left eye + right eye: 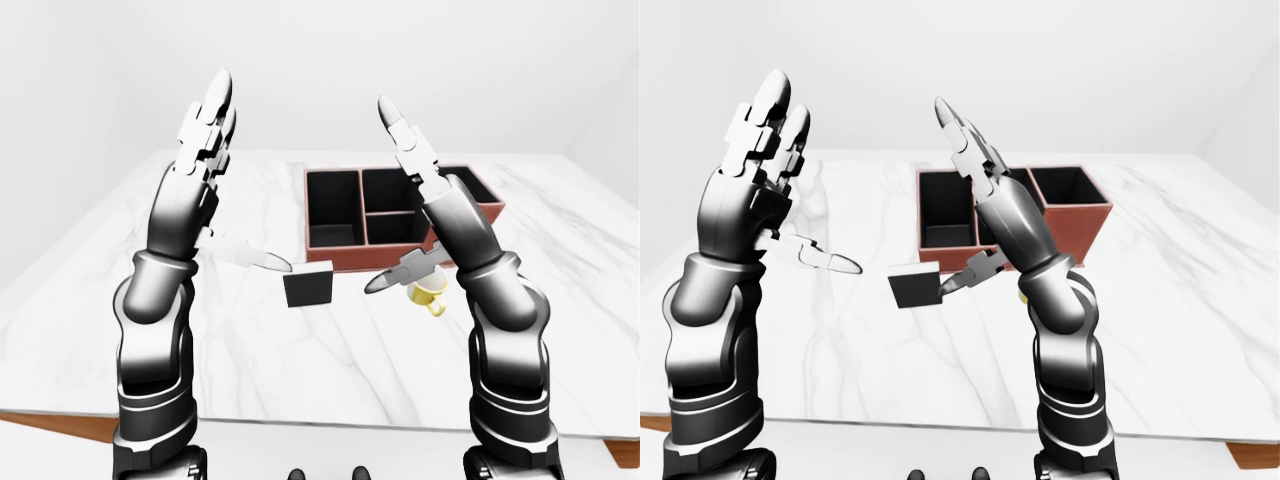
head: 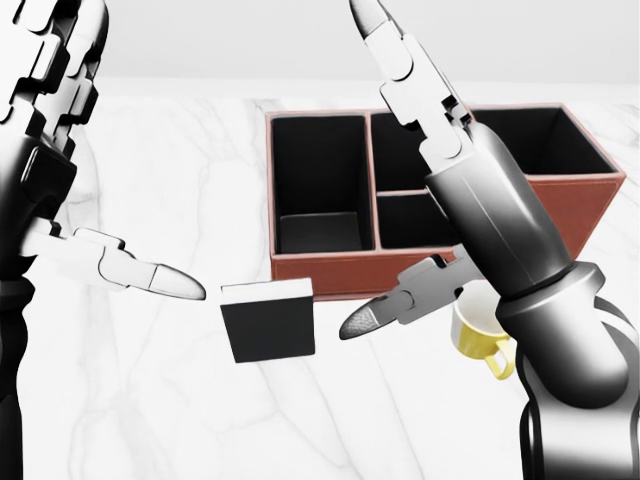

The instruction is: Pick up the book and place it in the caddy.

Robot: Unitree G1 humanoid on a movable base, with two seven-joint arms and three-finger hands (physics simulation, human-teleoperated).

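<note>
Both hands open, book between your thumbs, nothing gripped yet.

Your left hand (image 2: 60, 150) and right hand (image 2: 450, 190) are both spread wide, fingers pointing up and thumbs aimed inward at each other. The book (image 2: 268, 320) sits between the two thumb tips, just beside each, low on the marble table (image 2: 150, 400); whether either thumb touches it I cannot tell. The caddy (image 2: 330, 265) lies just beyond the book, under your right hand's fingers, its compartments empty. Close to your right thumb's outer side stands a yellow mug (image 2: 480, 330). The risk, as I judge it: squeezing with thumbs alone could let the book pivot or slip out, and swinging your right forearm toward the caddy could knock the mug or catch the caddy's near wall.
</note>
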